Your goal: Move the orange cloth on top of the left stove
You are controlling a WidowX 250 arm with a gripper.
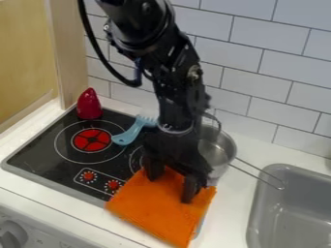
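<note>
One orange cloth (158, 206) being spread over near right corner of stovetop (38, 162) and counter (226, 213); upper part being spanned by parted jaws of black gripper (171, 190), nothing being clenched. Left burner (91, 139) being seen up-left of jaws; closing, then leftward carry seemingly being called for.

– What's the bench like?
– A smooth white bench (229, 218), with a grey sink (290, 213) set in at the right and a flat black, grey-rimmed stove (46, 147) on it.
– And on the stove?
– A red cone-shaped object (89, 104), a light-blue toothed plastic utensil (128, 136) and, front right, a rumpled orange cloth (158, 208).
</note>
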